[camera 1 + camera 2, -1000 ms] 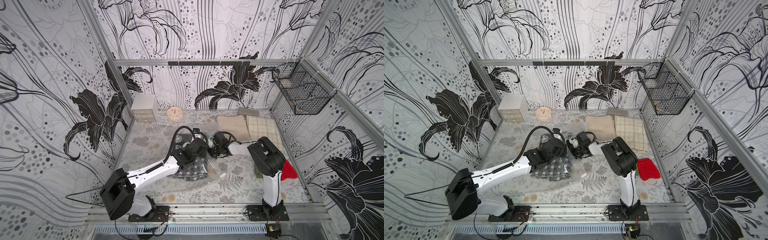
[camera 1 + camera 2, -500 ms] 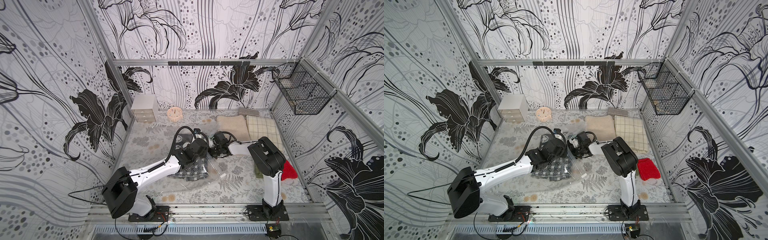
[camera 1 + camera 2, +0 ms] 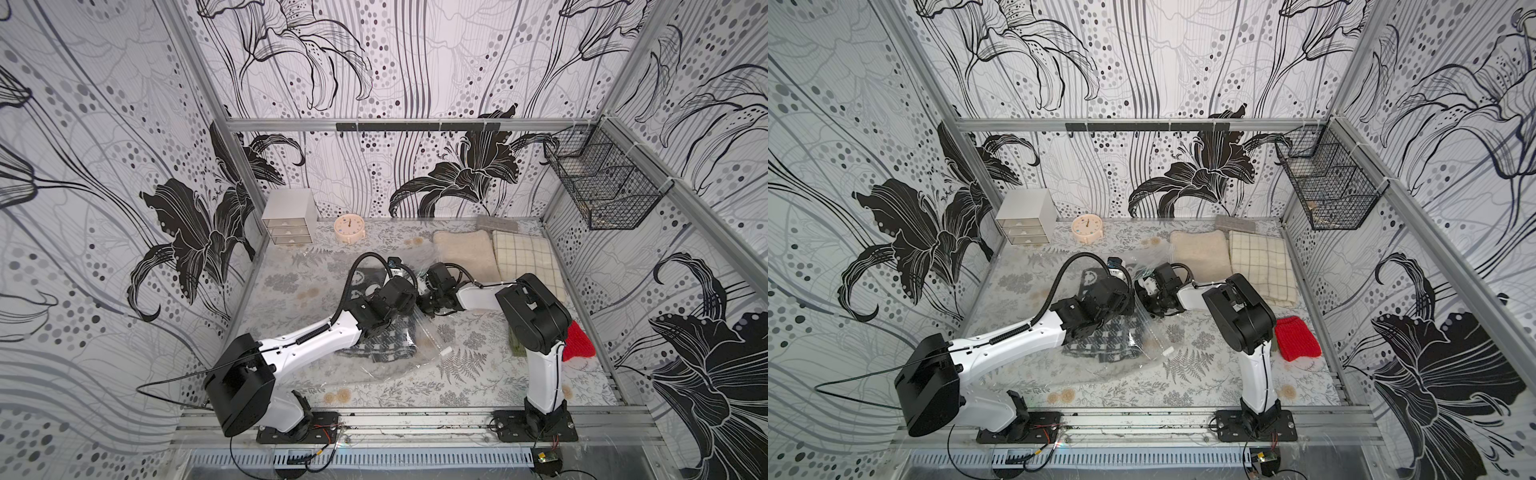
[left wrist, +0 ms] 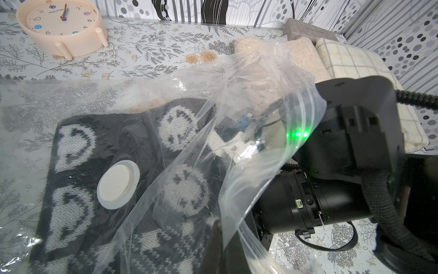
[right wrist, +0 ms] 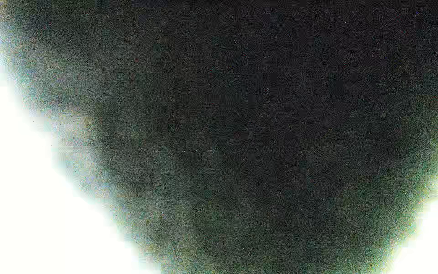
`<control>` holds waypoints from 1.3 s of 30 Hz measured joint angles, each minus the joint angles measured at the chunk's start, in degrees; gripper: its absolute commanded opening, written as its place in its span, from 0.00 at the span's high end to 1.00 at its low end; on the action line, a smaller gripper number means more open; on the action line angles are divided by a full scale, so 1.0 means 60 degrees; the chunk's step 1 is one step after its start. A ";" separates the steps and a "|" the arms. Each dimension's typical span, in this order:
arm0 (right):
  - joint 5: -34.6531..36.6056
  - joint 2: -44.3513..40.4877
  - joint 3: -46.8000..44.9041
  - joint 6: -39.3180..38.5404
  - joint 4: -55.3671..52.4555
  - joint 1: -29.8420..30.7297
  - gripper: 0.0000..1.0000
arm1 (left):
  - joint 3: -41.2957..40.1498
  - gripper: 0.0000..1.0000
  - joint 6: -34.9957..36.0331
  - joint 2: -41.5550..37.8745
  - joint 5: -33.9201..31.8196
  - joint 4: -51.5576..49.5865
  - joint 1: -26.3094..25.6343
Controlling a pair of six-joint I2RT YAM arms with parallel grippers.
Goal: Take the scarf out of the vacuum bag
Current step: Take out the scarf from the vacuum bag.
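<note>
Inside vacuum bag (image 3: 424,336), scarf (image 3: 380,351) lengthwise front-to-back

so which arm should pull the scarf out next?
Right, probably. The right hand sits under the lifted bag flap, next to the scarf. The left hand is shut on the bag's edge, holding the mouth open.

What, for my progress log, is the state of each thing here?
vacuum bag, unzipped, mouth edge lifted off the table
scarf, folded flat inside the bag
left gripper, shut on the bag's zip edge
right gripper, inside the bag's mouth; grip hidden by plastic
drawer unit, all drawers shut
</note>
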 measured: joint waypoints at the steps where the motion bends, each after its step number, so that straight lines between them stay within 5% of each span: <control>1: 0.0004 0.0000 -0.0011 0.0000 0.0011 0.0000 1.00 | 0.0000 1.00 0.0000 0.0000 -0.0004 0.0000 0.0000; 39: 0.0925 -0.0280 -0.0262 0.0841 0.0066 -0.0087 1.00 | -0.0004 1.00 -0.0182 0.0000 0.0098 0.0127 0.0000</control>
